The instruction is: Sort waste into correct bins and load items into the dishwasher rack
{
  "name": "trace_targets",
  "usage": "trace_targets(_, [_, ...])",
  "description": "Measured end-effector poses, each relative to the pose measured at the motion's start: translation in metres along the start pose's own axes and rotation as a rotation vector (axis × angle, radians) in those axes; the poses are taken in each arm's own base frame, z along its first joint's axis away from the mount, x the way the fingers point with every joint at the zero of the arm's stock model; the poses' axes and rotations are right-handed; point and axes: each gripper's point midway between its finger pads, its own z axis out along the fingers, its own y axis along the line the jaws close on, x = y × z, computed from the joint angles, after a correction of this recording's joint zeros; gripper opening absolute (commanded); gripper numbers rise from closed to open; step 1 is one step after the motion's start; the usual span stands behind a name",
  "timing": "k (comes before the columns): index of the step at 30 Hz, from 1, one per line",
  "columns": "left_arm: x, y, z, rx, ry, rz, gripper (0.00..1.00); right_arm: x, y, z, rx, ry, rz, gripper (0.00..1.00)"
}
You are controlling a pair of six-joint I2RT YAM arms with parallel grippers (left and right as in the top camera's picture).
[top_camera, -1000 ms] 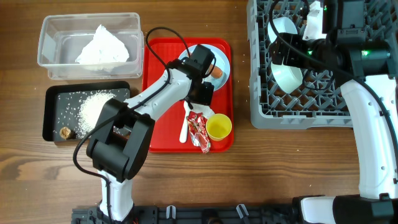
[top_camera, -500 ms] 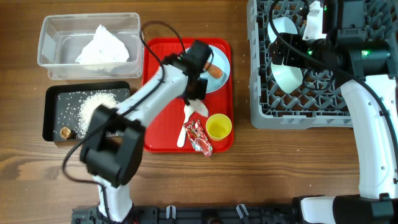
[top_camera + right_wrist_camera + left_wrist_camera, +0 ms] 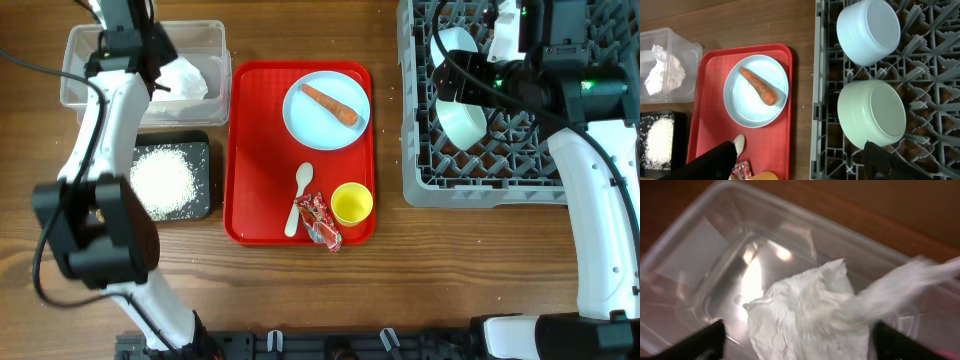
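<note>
My left gripper (image 3: 797,347) is open and empty, hanging over the clear plastic tub (image 3: 85,45), right above the crumpled white napkin (image 3: 810,310) inside it. The black tray (image 3: 200,205) holds white rice (image 3: 162,180); my left arm hides its left part and the brown scrap. On the red tray, the carrot (image 3: 330,103) lies on the pale blue plate (image 3: 300,125), with the white spoon (image 3: 300,195), red wrapper (image 3: 320,220) and yellow cup (image 3: 351,204) below. My right gripper (image 3: 797,165) is open and empty above the grey rack (image 3: 420,190), which holds two bowls (image 3: 868,30) (image 3: 872,114).
The flat red tray (image 3: 260,150) lies between the two bins and the rack. My left arm (image 3: 100,130) runs up the table's left side over the black tray. Bare wooden table shows along the front edge.
My left arm has swung from over the plate on the red tray to the far left, above the clear tub. The carrot stays on the plate. The right arm has not moved.
</note>
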Motion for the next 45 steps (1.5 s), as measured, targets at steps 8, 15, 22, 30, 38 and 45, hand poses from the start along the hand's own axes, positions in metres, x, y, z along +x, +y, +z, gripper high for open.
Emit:
trace_targets(8, [-0.002,-0.016,-0.055,0.082,0.032,0.036,0.93,0.002,-0.001,0.001,0.003,0.011,0.002,0.84])
trace_targets(15, [0.157,-0.095,-0.205,0.406,0.566,0.240,0.89,0.002,-0.001,0.002,0.003,0.011,0.002,0.84])
trace_targets(22, [0.296,-0.115,-0.207,0.415,0.765,0.465,0.90,0.005,-0.001,0.002,0.005,0.023,0.001,0.84])
trace_targets(30, [0.369,-0.127,-0.219,0.550,0.741,0.767,0.88,0.008,-0.002,0.001,0.007,0.034,0.003,0.84])
trace_targets(38, [0.377,-0.131,-0.210,0.588,0.707,0.802,0.95,0.009,-0.002,0.001,0.008,0.038,0.004,0.84])
trace_targets(45, [0.396,-0.126,-0.194,0.542,0.763,0.837,0.56,0.009,-0.002,0.001,0.008,0.038,0.004,0.84])
